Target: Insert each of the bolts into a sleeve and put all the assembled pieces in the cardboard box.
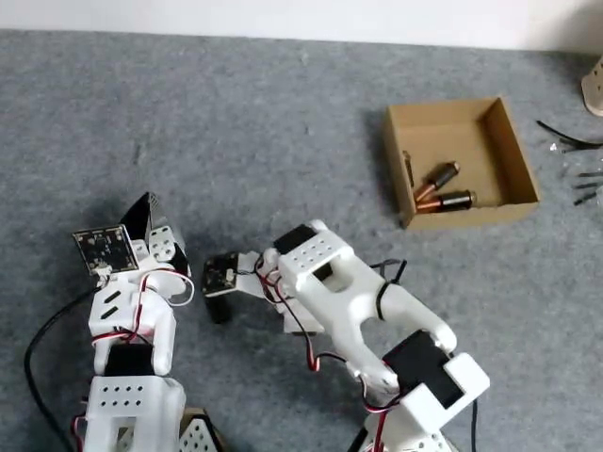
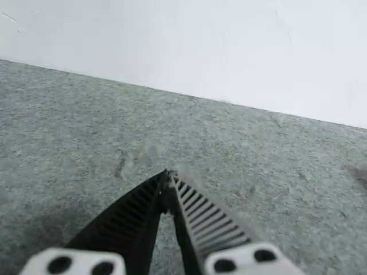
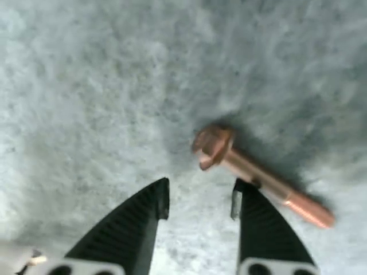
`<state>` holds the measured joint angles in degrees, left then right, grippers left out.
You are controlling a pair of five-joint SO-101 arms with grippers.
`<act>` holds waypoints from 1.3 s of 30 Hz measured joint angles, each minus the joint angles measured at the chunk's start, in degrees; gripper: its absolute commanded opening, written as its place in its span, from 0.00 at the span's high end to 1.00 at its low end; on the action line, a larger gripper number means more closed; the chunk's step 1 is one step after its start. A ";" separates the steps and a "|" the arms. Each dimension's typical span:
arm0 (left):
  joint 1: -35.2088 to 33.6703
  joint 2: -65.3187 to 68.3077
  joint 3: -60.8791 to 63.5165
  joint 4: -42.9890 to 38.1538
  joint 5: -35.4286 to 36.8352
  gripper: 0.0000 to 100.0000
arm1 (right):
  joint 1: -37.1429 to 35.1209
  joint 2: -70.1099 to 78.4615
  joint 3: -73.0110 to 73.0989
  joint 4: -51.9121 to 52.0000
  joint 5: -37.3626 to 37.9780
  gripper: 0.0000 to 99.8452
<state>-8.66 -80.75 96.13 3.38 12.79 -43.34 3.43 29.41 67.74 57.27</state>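
From above, one cardboard box (image 1: 471, 217) sits toward the table's (image 1: 236, 113) far right corner. Two assembled pieces (image 1: 450, 201) lie side by side inside it, by its near wall. At my left wrist, my left claw (image 2: 167, 179) is pinched tip to tip on nothing. At my right wrist, my right claw (image 3: 200, 193) gapes, gripping nothing, and one copper bolt (image 3: 258, 176) lies on the table just beside one fingertip.

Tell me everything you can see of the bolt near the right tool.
The bolt looks like copper-coloured metal, with a flanged head and a smooth shank. It lies flat on the grey mat, with no sleeve on it. The open right tool hangs over it; one fingertip overlaps the shank, contact unclear.
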 measured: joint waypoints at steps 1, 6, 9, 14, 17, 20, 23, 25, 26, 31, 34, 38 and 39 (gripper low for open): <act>0.00 0.00 0.00 0.00 0.00 0.99 | 0.00 0.00 -0.44 0.00 0.70 0.83; 0.00 0.00 0.00 0.00 0.00 0.99 | 0.00 0.26 -2.81 0.00 1.76 0.84; 0.00 0.00 0.00 0.00 0.00 0.99 | 0.00 0.26 -4.57 0.00 1.76 0.86; 0.00 0.00 0.00 0.00 0.00 0.99 | 0.00 0.26 -6.24 0.18 1.76 0.86; 0.00 0.00 0.00 0.00 0.00 0.99 | 0.00 0.26 -6.33 0.18 2.02 0.86; 0.00 0.00 0.00 0.00 0.00 0.99 | 0.00 0.26 -6.33 -0.70 2.11 0.87; 0.26 0.00 0.00 0.00 0.00 0.99 | 0.09 0.26 -6.33 -4.84 2.20 0.87; 0.53 0.00 0.00 -0.09 -0.09 0.99 | 0.26 0.88 -6.33 -6.68 2.29 0.87; 0.53 0.00 0.00 -0.09 -0.09 0.99 | 0.26 1.49 -6.33 -7.03 2.29 0.87; 0.70 0.00 0.09 -0.09 -0.09 0.99 | 0.09 7.65 -6.86 -8.18 2.20 0.87; 0.79 0.09 0.09 -0.09 -0.09 0.99 | 0.26 10.73 -8.18 -7.74 2.20 0.87; 0.97 0.09 0.09 -0.09 -0.09 0.99 | 0.35 11.69 -8.44 -7.74 2.20 0.87; 0.97 0.09 0.09 -0.09 -0.09 0.99 | 0.35 11.69 -8.44 -7.74 2.20 0.87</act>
<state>-7.69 -80.66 96.22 3.30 12.70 -42.99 15.12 20.97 60.00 59.47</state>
